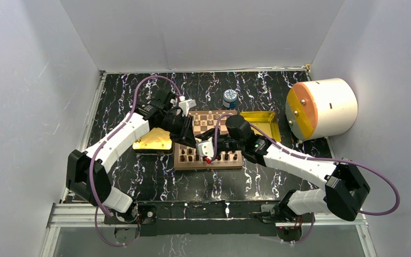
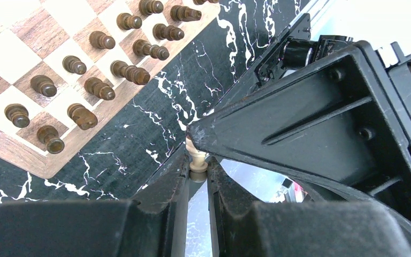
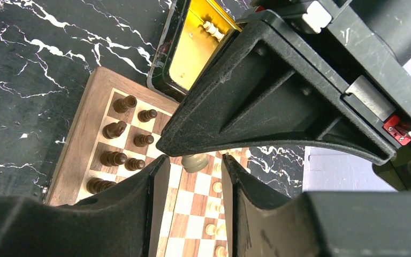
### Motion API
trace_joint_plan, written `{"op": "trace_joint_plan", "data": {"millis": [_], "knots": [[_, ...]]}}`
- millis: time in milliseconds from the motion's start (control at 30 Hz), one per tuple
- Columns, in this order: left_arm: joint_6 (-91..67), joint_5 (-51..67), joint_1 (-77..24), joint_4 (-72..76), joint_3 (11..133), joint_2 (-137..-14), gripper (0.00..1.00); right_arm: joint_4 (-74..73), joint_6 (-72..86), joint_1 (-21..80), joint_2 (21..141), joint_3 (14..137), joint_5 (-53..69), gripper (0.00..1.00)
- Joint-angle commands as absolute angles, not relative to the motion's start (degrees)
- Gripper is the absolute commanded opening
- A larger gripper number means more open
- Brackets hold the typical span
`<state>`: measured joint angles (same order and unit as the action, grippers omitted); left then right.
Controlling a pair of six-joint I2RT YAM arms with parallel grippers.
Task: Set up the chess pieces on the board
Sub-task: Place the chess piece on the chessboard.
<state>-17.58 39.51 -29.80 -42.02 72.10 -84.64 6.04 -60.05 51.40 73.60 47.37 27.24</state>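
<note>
Black marbled table (image 1: 155, 182) carries the board (image 1: 219, 166) at its middle, with a gold tray (image 1: 152, 143) just beside it. Two rows of dark brown pieces (image 2: 99, 88) line one edge, and cream chess pieces (image 3: 218, 187) stand on other squares.

The step in hand looks like passing one pale piece from the left arm to the right in the air. To do it well, the right arm should close firmly on the piece before the left one lets go.

The left end effector (image 2: 197, 179) hangs high over the board, meeting the right one, clamped tight on a cream pawn-like piece (image 2: 197, 160).

The right end effector (image 3: 192, 176) is over the board, fingers partly apart. The same cream piece (image 3: 194, 161) sits between them with a gap on each side. It does not rest on a square.
</note>
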Motion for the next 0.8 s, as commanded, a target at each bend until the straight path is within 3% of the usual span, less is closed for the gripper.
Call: {"op": "trace_joint_plan", "data": {"millis": [0,100,467,767], "knots": [[-17.48,41.77,-30.06,-42.37,74.82,-82.33,0.08,7.12,-62.12,51.49,72.7,47.73,28.99,0.47],[-17.58,41.91,-30.06,-42.3,75.2,-82.52,0.09,7.03,-62.23,51.43,72.81,47.19,29.24,0.42],[-19.22,38.37,-30.06,-40.34,77.52,-82.62,0.17,12.65,-52.67,51.45,71.49,43.56,29.02,0.12],[-21.45,34.63,-30.06,-37.57,77.85,-81.29,0.27,26.45,-34.9,51.47,70.86,39.57,24.08,0.06]]}}
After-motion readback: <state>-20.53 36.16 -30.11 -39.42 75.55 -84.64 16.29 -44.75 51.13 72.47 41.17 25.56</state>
